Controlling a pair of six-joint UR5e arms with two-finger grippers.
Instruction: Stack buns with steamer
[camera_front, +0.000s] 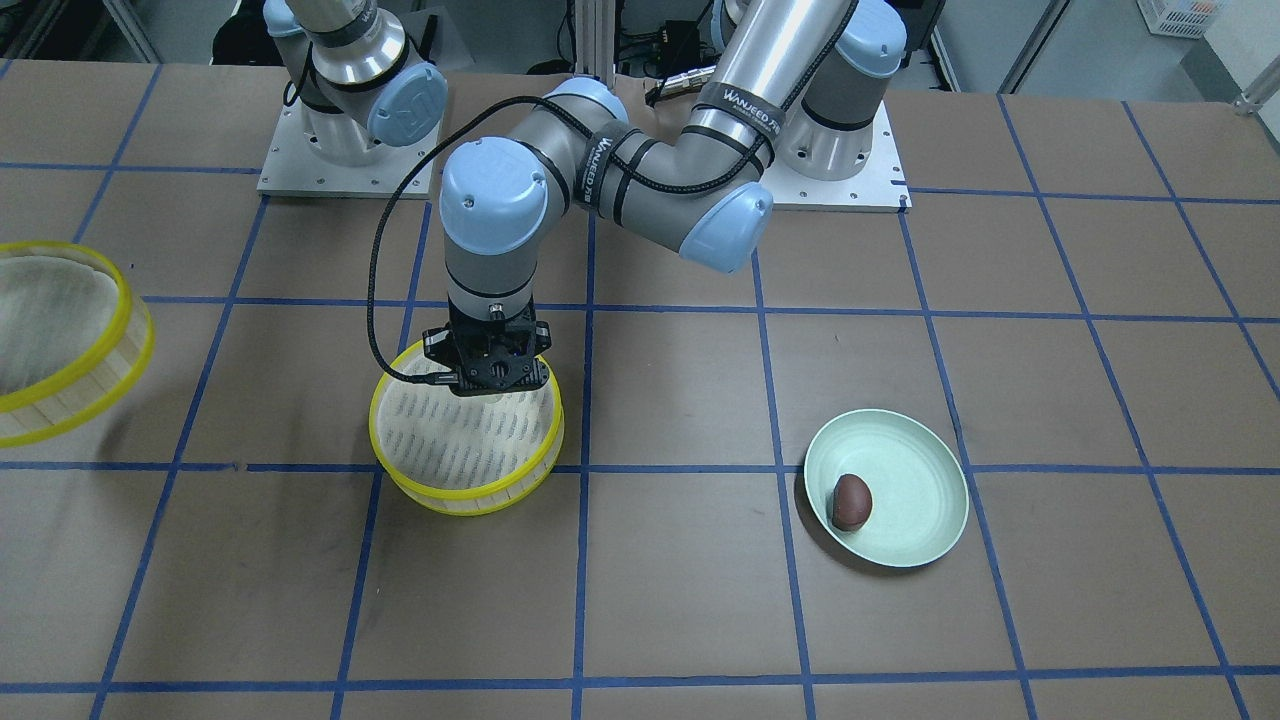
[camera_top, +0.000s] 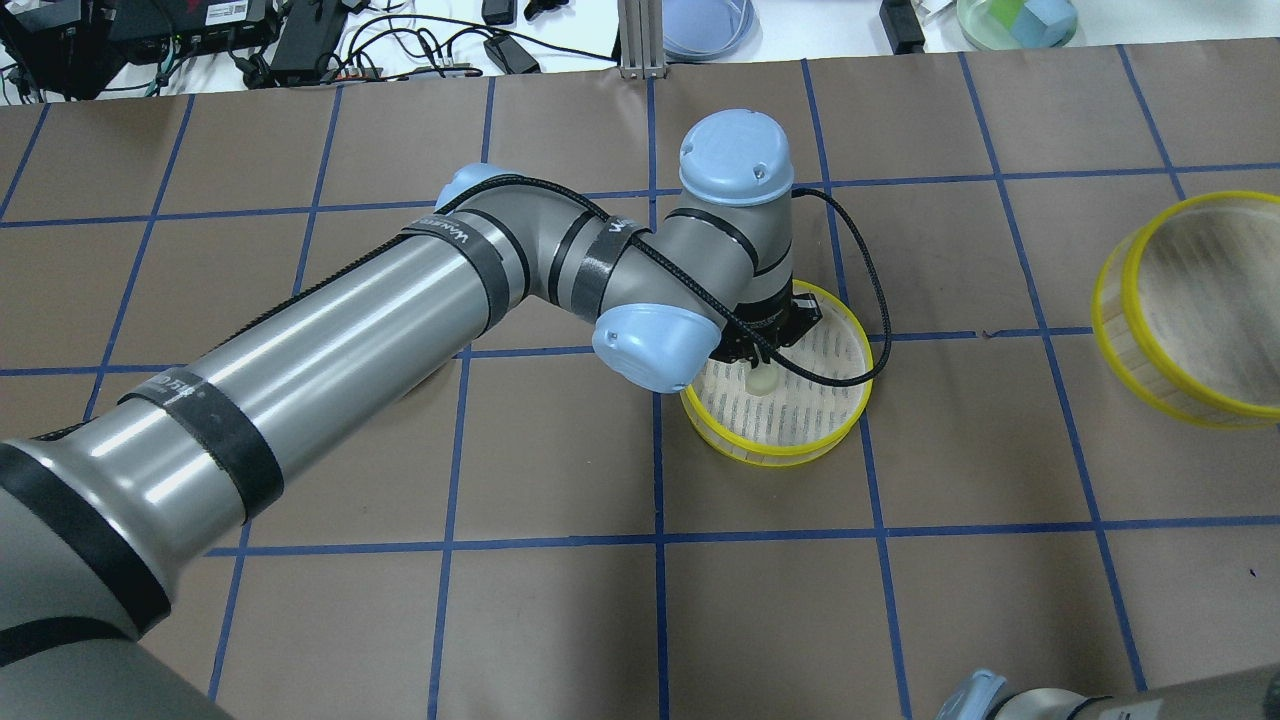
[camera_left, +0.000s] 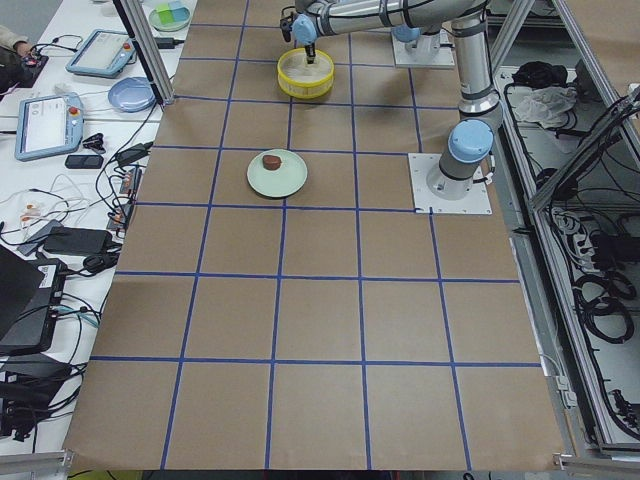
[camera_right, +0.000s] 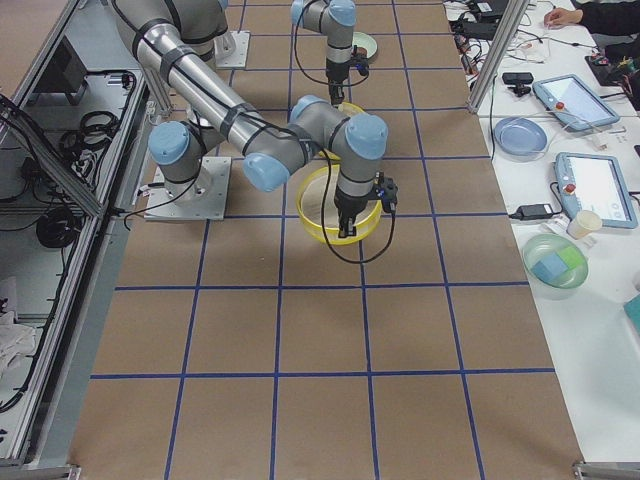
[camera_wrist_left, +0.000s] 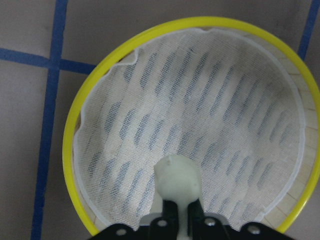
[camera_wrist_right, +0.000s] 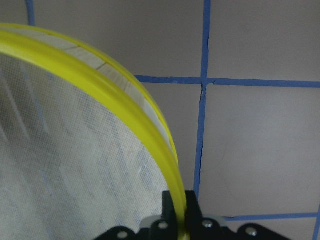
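While one steamer (camera_front: 480, 445) holds white bun (camera_wrist_left: 177, 180), another steamer (camera_top: 1185, 300) tilts; dark bun (camera_front: 852, 502) plated.

Bright even light, soft shadows, glare streaks on the left arm (camera_top: 300, 330), steamer (camera_front: 60, 340) blurred at front view's edge.

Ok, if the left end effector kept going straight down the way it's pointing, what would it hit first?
The left end effector holds the cream-white bun, which would touch the mesh liner of the steamer basket right below; the gap is unclear.
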